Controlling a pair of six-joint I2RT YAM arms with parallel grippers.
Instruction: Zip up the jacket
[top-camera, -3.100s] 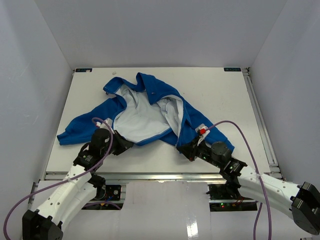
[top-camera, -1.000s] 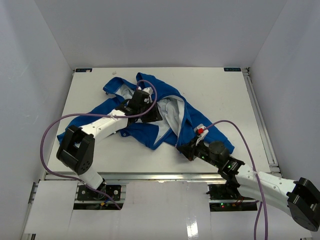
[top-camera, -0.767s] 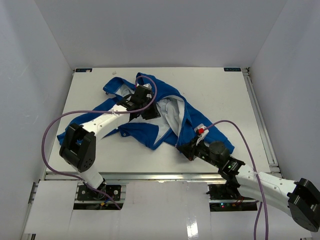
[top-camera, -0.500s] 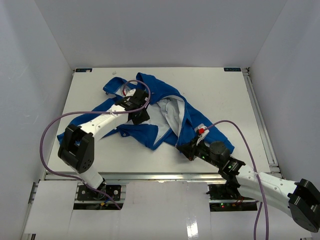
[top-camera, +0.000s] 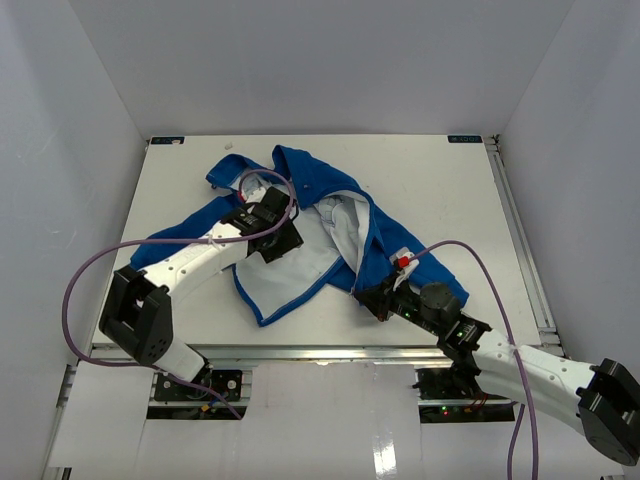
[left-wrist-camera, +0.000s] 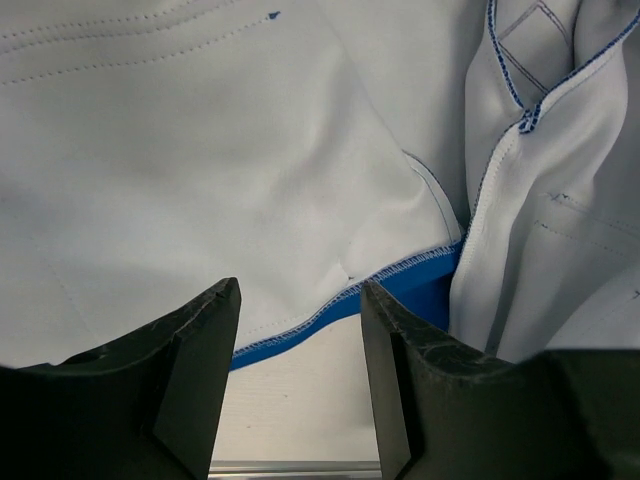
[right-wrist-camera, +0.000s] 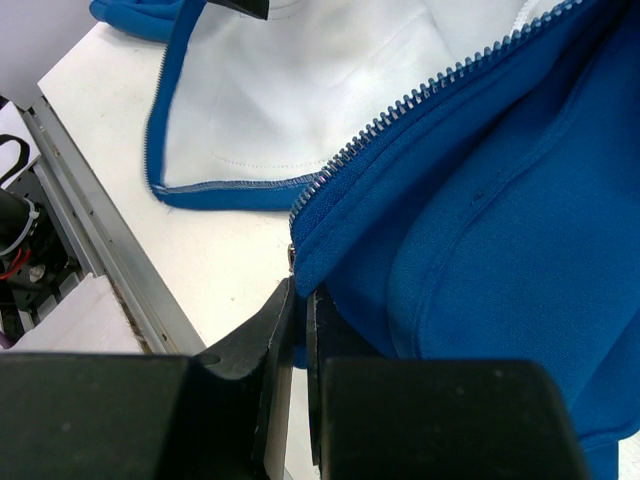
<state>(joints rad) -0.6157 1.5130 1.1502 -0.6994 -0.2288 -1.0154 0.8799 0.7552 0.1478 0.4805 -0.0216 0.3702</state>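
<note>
Across the middle of a white table (top-camera: 430, 190), the jacket (top-camera: 305, 262) is lying open with its pale lining facing up. One blue sleeve (top-camera: 170, 238) is trailing toward the left edge and the collar (top-camera: 290, 162) is lying toward the far side. The left gripper (left-wrist-camera: 297, 300) is hovering over the lining of the left-hand front panel, its jaws standing wide apart and gripping nothing. Its wrist view is showing the panel's blue-edged hem (left-wrist-camera: 400, 275) running across the gap between the two fingers, with bare table just below. The right gripper (right-wrist-camera: 300, 297) is reaching in low at the garment's near right side. Its jaws are nearly closed and pinching the bottom corner of the blue right-hand front panel, right where the row of zipper teeth (right-wrist-camera: 420, 100) is ending. The two front edges are lying apart, unzipped.
</note>
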